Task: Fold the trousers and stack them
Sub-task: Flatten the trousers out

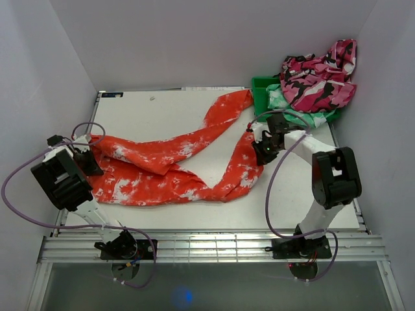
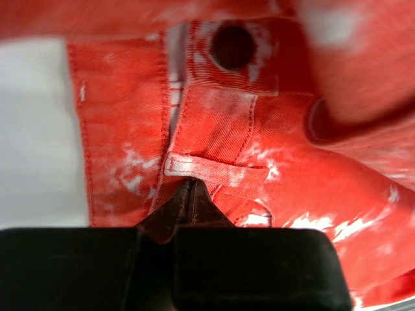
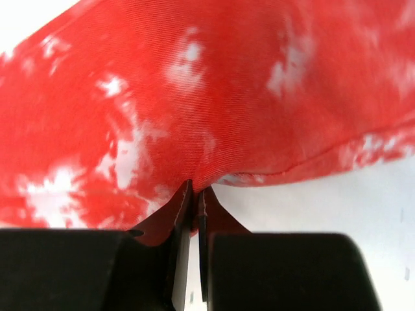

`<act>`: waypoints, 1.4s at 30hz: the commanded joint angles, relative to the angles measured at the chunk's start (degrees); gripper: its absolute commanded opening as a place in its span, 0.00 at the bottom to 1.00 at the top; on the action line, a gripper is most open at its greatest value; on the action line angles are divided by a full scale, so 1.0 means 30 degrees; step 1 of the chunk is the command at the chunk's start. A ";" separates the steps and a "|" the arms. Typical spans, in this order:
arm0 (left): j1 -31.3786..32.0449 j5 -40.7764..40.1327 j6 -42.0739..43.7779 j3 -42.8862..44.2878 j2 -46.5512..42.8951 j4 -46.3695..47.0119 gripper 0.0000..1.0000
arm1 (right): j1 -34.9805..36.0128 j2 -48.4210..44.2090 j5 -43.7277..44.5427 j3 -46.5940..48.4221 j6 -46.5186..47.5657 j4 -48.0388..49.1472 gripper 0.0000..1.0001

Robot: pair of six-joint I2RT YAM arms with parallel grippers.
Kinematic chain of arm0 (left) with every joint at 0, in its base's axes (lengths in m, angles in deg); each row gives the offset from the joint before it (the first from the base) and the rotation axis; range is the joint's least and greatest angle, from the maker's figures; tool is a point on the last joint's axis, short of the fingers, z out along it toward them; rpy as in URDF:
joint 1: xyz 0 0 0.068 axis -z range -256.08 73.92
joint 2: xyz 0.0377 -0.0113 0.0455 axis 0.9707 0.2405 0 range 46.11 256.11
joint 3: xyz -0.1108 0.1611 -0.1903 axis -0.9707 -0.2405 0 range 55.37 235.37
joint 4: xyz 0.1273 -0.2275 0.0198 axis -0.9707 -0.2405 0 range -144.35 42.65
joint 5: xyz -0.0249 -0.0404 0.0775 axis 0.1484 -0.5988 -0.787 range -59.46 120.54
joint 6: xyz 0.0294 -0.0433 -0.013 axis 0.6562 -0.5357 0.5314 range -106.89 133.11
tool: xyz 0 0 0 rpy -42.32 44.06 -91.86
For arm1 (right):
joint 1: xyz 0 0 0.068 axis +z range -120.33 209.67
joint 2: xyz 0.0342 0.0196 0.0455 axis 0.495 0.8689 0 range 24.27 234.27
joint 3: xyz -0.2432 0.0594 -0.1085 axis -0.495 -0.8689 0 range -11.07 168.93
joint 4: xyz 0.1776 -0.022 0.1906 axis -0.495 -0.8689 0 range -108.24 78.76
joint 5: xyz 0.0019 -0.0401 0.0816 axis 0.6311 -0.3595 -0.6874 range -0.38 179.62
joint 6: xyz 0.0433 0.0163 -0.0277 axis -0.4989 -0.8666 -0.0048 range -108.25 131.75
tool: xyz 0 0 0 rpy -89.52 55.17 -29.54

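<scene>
The trousers [image 1: 162, 172] are red-orange with white splotches and lie spread across the table, waist at the left, one leg running up to the back right. My left gripper [image 1: 86, 155] is at the waist end. In the left wrist view my left gripper [image 2: 189, 186] is shut on the waistband beside a belt loop [image 2: 214, 170], below the dark button [image 2: 232, 45]. My right gripper [image 1: 255, 144] is at the right-hand fold of the other leg. Seen from the right wrist, my right gripper [image 3: 196, 189] pinches the cloth's hemmed edge of the trousers [image 3: 194, 97], just above the white table.
A green bin [image 1: 262, 89] stands at the back right corner. A pink, black and white camouflage garment [image 1: 321, 78] is piled over it, with a mint-green and white garment [image 1: 285, 103] under that. White walls close in the table at the back and both sides.
</scene>
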 commanded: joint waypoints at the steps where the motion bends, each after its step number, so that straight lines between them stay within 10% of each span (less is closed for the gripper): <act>1: 0.0069 -0.1351 -0.1477 0.0984 0.1298 0.1384 0.00 | -0.1688 -0.3008 -0.0135 -0.2188 0.1579 -0.2817 0.08; 6: 0.0069 -0.1118 -0.1803 0.1190 0.1596 0.1123 0.00 | -0.3949 -0.6234 0.0132 -0.4834 0.4504 -0.5071 0.08; 7: 0.0069 -0.0450 -0.1658 0.1306 0.1566 0.0918 0.00 | -0.4096 -0.6498 0.0072 -0.4923 0.5758 -0.6295 0.19; 8: 0.0069 0.0079 -0.1482 0.1423 0.1479 0.0567 0.06 | -0.4213 -0.6965 -0.0102 -0.4866 0.6322 -0.6916 0.58; 11: 0.0069 0.2219 -0.0049 0.1571 0.0547 -0.1071 0.37 | -0.4624 -0.7699 -0.0923 -0.3260 0.7877 -0.8239 0.98; 17: 0.0069 0.3686 0.2121 0.2417 -0.1186 -0.3122 0.74 | -0.4713 -0.5481 -0.1248 0.1809 1.1180 -0.8591 1.00; 36: 0.0069 0.5446 0.2856 0.2977 -0.3795 -0.6496 0.82 | -0.6353 0.5802 -0.1279 0.9140 2.0475 -0.8855 0.91; 42: 0.0069 0.5066 0.2885 0.3621 -0.3533 -0.6614 0.82 | -0.6353 0.6040 0.0419 0.7034 2.1267 -0.9879 0.57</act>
